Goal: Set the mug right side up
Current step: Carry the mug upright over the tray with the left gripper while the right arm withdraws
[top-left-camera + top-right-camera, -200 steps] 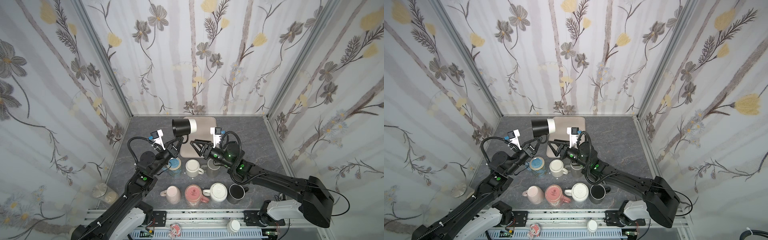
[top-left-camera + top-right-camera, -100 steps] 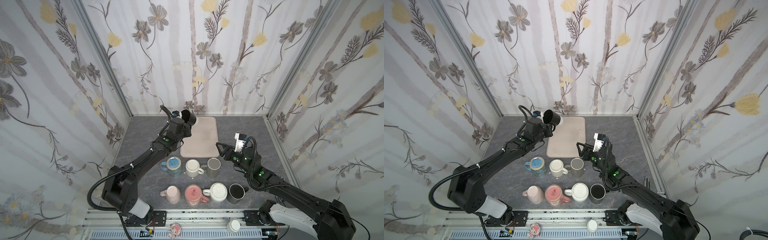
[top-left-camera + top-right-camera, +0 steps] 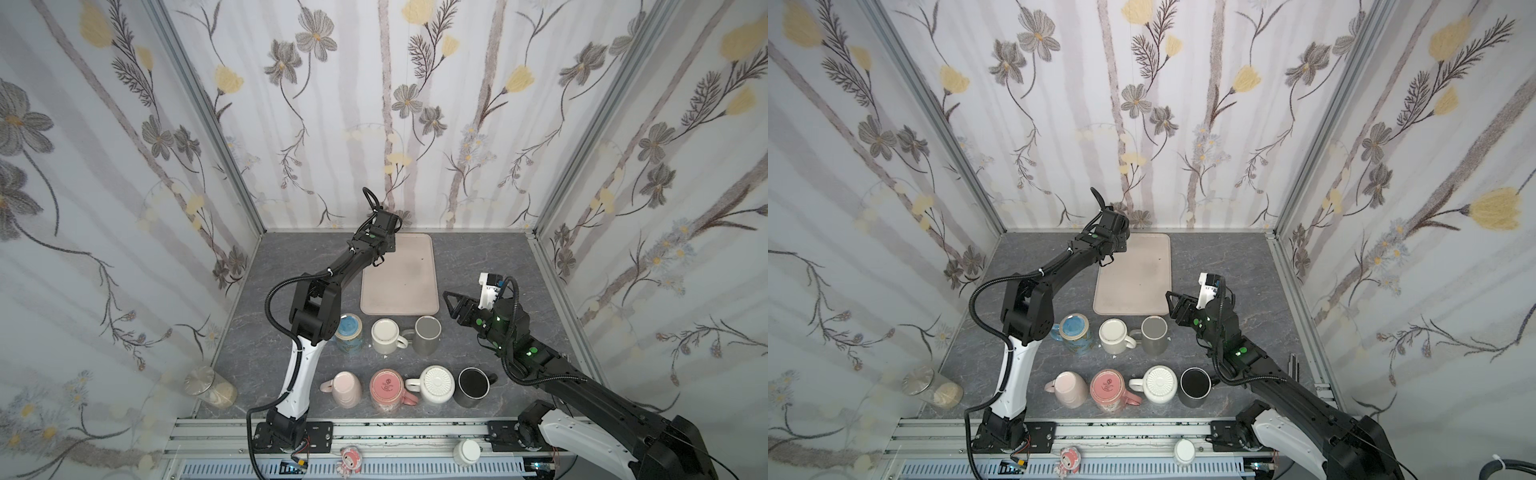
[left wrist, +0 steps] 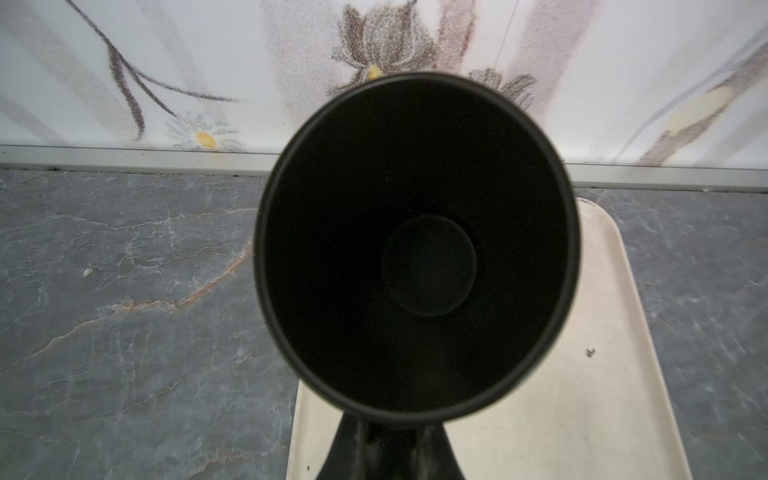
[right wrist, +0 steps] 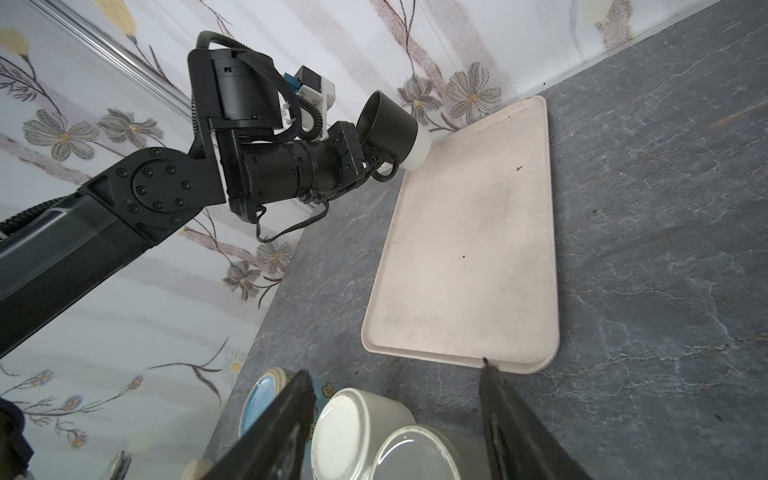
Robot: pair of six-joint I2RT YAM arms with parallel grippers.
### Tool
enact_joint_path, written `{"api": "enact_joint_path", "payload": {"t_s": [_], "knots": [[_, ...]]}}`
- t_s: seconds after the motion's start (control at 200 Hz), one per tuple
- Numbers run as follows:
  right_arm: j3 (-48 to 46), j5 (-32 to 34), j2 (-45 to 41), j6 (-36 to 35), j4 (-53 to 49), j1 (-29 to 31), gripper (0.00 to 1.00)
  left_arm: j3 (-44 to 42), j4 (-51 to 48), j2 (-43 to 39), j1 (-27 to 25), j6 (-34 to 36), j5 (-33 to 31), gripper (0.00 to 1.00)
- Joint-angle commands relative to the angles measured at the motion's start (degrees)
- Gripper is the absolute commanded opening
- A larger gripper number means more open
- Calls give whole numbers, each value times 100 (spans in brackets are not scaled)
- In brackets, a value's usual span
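Left end effector [image 5: 374, 163], clamped shut on the handle [image 5: 385, 176], is holding the mug [image 5: 390, 133] tilted, base toward the far corner of the tray [image 5: 465, 249]. Advice: be levelling the base before lowering. Right end effector [image 3: 451, 306] is hanging open, empty.

The mug [image 4: 415, 249] fills the middle of the view with its mouth turned straight at the camera, showing a dark rim, a black inside and the round floor deep within. Nearest the lens, the left hand [image 4: 386, 451] shows as a dark wedge meeting the mug's rim; its grip cannot be made out here. Behind the mug lies a cream tray [image 4: 582, 395] with a few dark specks, resting on the grey veined bench [image 4: 124, 311]. Beyond, a metal strip [image 4: 124, 156] runs along the foot of the flowered wall [image 4: 208, 50].
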Motion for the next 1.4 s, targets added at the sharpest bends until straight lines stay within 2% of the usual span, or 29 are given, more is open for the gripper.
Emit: {"api": "enact_joint_path", "payload": {"t_s": [0.0,0.235,0.535,0.684,0.819,0.999,1.159,1.394], "knots": [[-46,-101,-107,-44,-30,-95,64,750,-542,467,61,69,-372,0],[-150,-135,-270,-50,-97,-260,64,1856,-1193,1212,157,49,-484,0],[-198,-249,-190,-26,-14,-335,64,1836,-1243,1275,198,16,-550,0],[-217,-265,-174,-17,-14,-335,64,1833,-1182,1318,198,68,-320,0],[-225,-273,-172,0,-29,-348,65,1823,-1141,1350,203,78,-273,22],[-220,-312,-157,9,-41,-366,65,1795,-1072,1321,196,104,-207,41],[-202,-331,-182,9,-107,-374,67,1426,-794,941,197,9,-114,49],[-193,-421,-189,-90,-208,-389,72,-463,585,-844,191,-282,339,61]]}}
